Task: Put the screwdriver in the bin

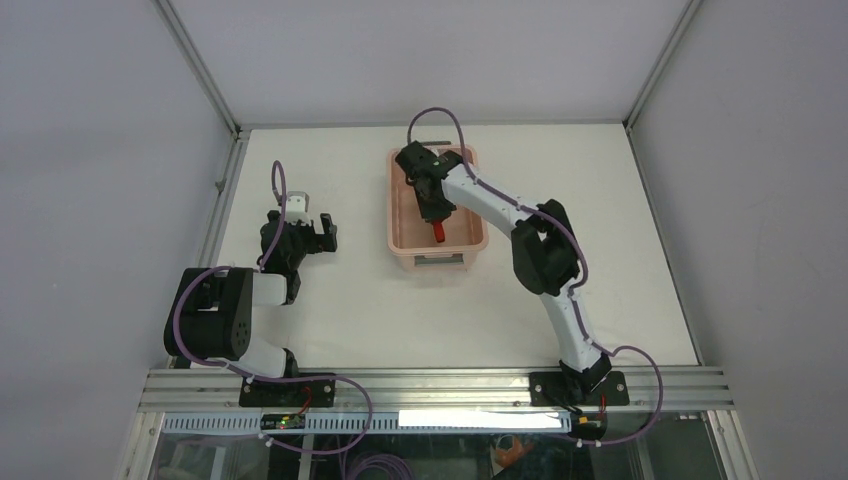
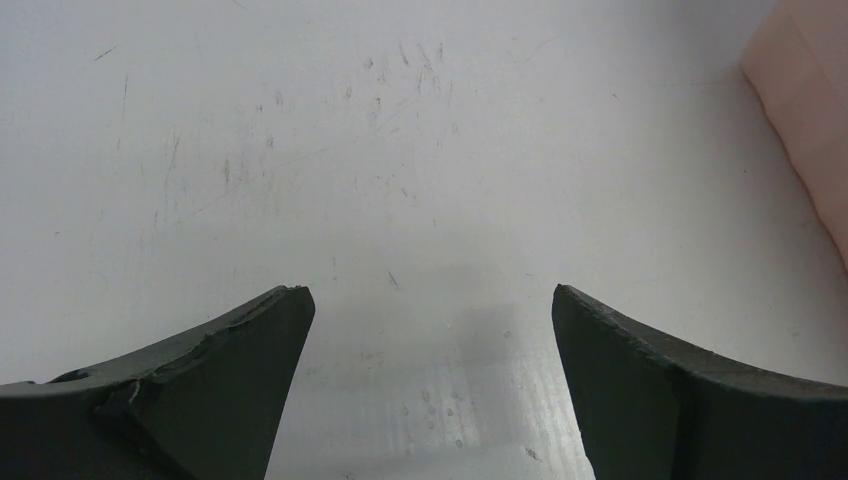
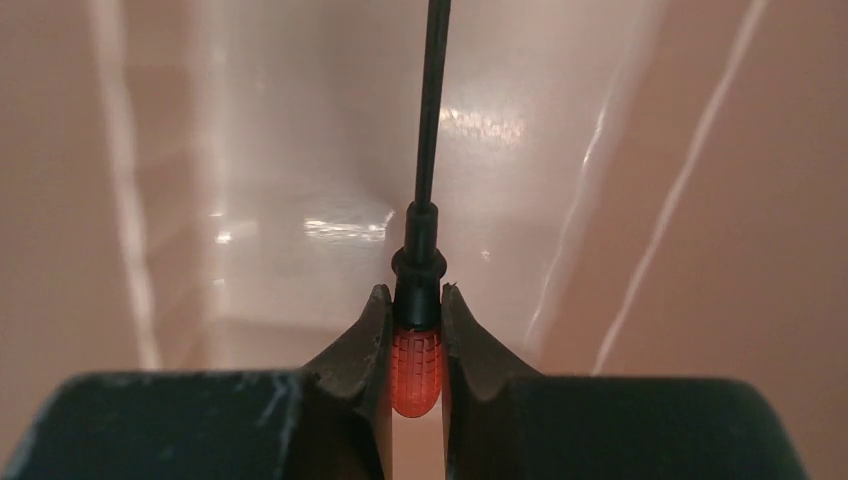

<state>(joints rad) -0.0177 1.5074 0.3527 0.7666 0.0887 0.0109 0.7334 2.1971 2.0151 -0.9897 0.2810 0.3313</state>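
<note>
The salmon-pink bin point(image 1: 470, 237) stands at the table's middle back. My right gripper point(image 1: 437, 215) reaches down inside it and is shut on the screwdriver point(image 1: 439, 233). In the right wrist view the gripper point(image 3: 415, 305) clamps the red handle point(image 3: 415, 368) between its two fingers, and the thin dark shaft point(image 3: 432, 110) points away over the pink bin floor point(image 3: 250, 200). I cannot tell whether the screwdriver touches the floor. My left gripper point(image 1: 322, 236) is open and empty over the bare table, left of the bin. In the left wrist view it point(image 2: 432, 295) shows wide apart.
The bin's pink wall point(image 2: 805, 130) shows at the right edge of the left wrist view. Metal frame rails point(image 1: 220, 190) border the white table at the left, back and right. The arm bases sit on the near rail point(image 1: 430, 385).
</note>
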